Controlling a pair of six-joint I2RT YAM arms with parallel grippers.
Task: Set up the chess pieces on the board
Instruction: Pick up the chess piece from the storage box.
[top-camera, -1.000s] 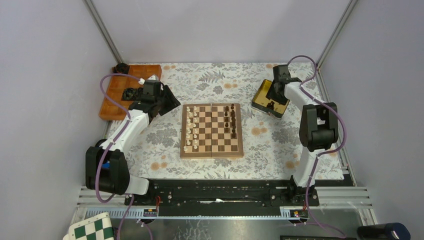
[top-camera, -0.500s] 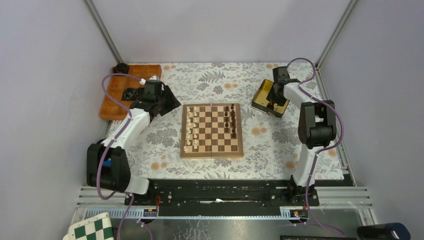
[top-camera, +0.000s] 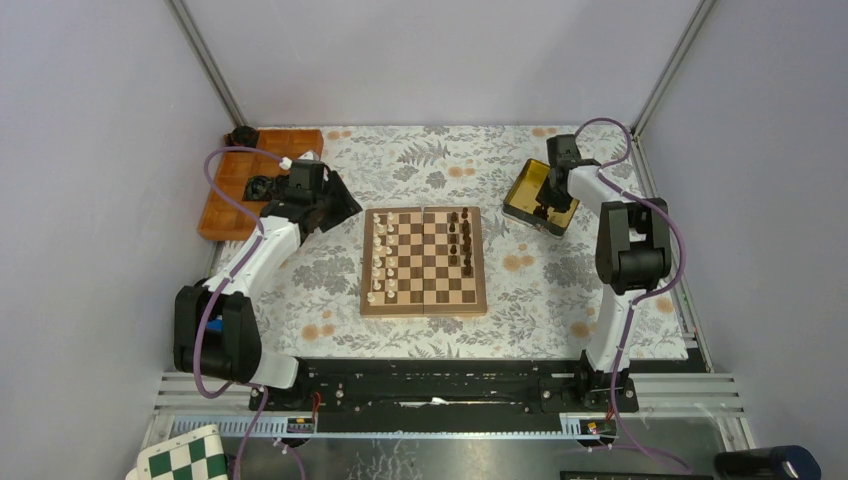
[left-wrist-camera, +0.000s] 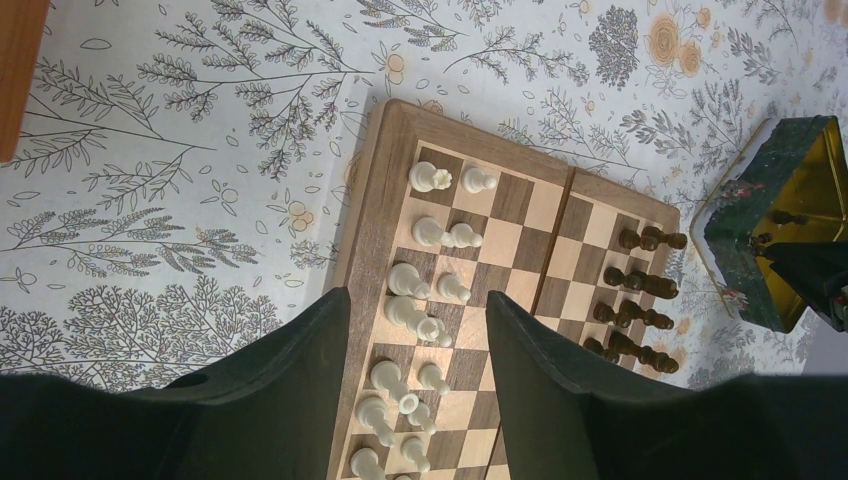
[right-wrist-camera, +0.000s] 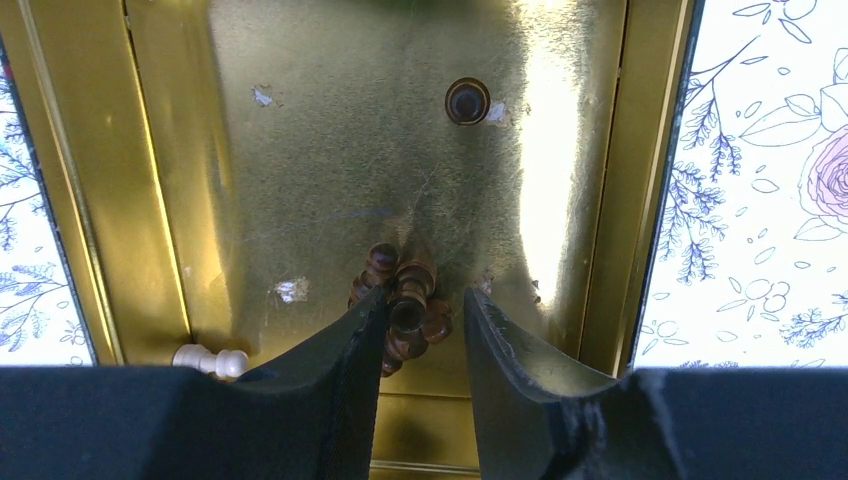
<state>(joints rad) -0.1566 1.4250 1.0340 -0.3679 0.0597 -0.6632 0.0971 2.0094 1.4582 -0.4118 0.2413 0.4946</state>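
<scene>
The board (top-camera: 424, 310) lies mid-table. Cream-white chess pieces (top-camera: 381, 255) fill its left files and dark brown ones (top-camera: 462, 240) stand on its right. My left gripper (top-camera: 340, 205) hovers open over the board's left edge (left-wrist-camera: 360, 200); white pieces (left-wrist-camera: 440, 235) show between and beyond its empty fingers, midpoint (left-wrist-camera: 415, 298). My right gripper (top-camera: 548, 200) reaches down into a gold tin (top-camera: 525, 190). In the right wrist view its jaws (right-wrist-camera: 424, 292) stand open around a small cluster of dark pieces (right-wrist-camera: 410, 275). The left finger touches them and the right finger is still apart.
In the tin (right-wrist-camera: 300, 130) another dark piece (right-wrist-camera: 467, 100) stands upright and a white piece (right-wrist-camera: 210, 358) lies by the left wall. An orange tray (top-camera: 225, 195) with black ring items (top-camera: 263, 185) sits far left. A green-and-white checkered board (top-camera: 180, 460) lies off the table in front.
My right gripper has sunk a little deeper into the tin and its jaws have narrowed around the dark pieces. The left arm has not moved.
</scene>
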